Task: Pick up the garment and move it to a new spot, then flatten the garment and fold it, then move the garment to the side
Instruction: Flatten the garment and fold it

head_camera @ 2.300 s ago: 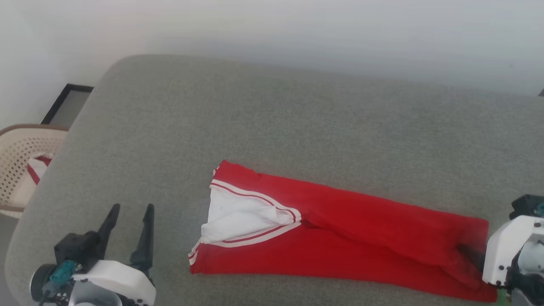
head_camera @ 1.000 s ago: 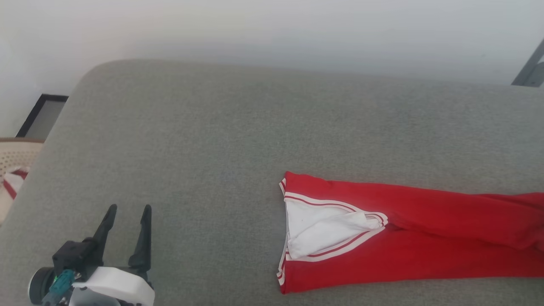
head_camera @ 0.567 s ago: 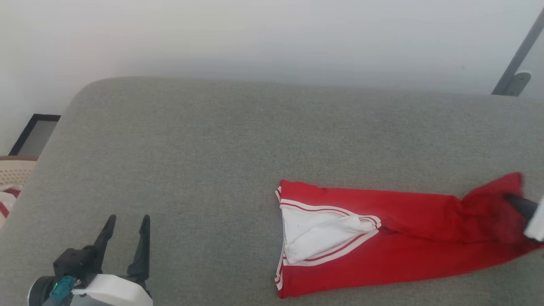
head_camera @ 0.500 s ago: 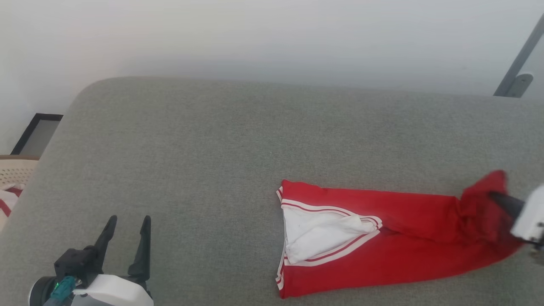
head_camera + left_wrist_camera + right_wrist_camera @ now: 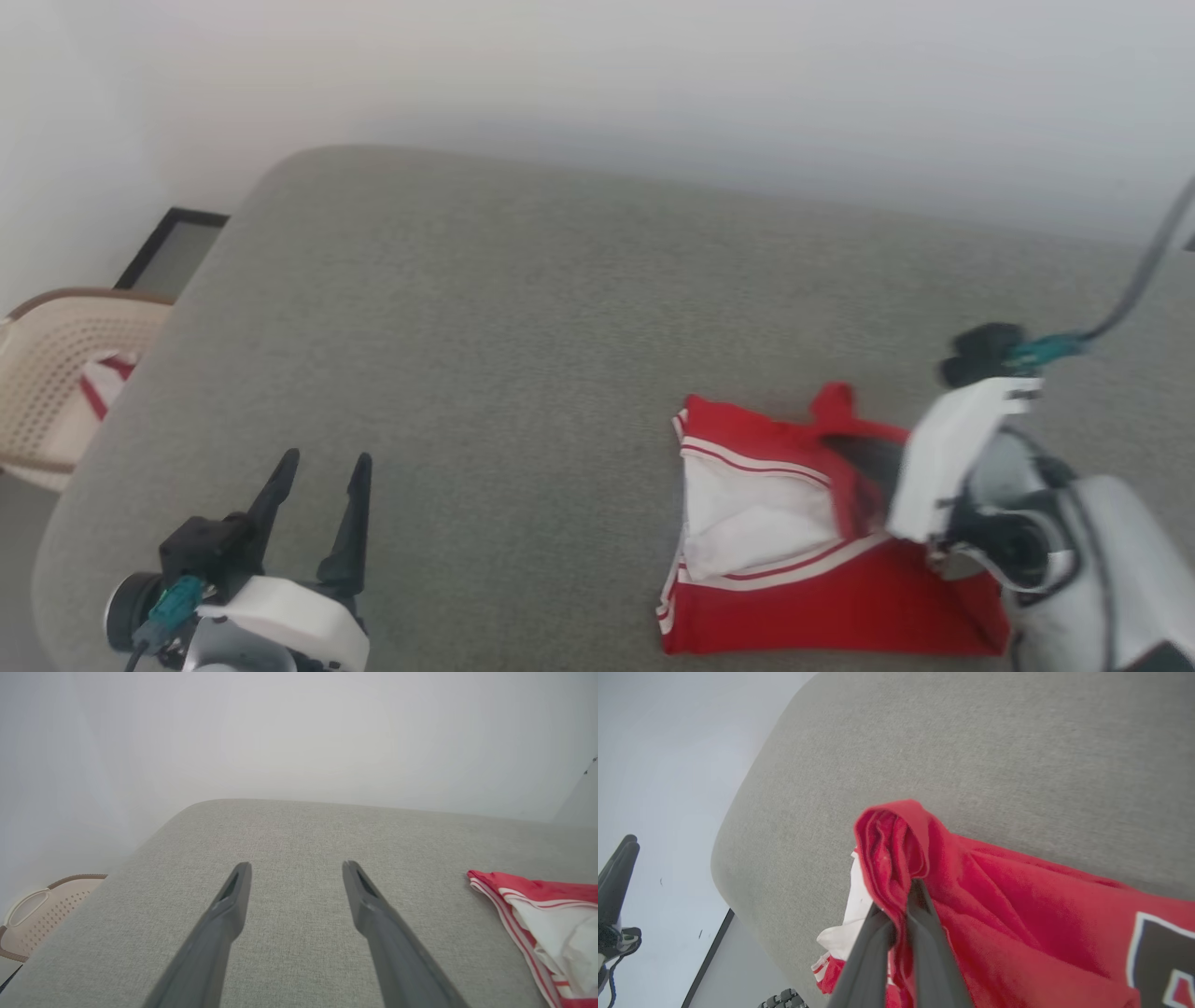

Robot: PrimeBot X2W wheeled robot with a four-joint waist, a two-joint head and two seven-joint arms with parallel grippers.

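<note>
One garment (image 5: 822, 607) edge is clamped in the right pincer (image 5: 900, 905), likely for folding over; the left pincer (image 5: 326, 457) hovers, opened wide.

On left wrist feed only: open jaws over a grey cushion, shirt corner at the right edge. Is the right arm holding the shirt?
Observer: Yes. The right gripper has its jaws shut on a bunched red fold of the garment.
Operator: Is the whole shirt off the cushion?
Observer: No. In the head view just the pinched end rises, beside the white sleeve. The rest lies on the cushion.
Operator: Number visible?
Observer: Partly. A dark white-outlined shape sits at the lower right edge of the right wrist view, cut off by the frame.
</note>
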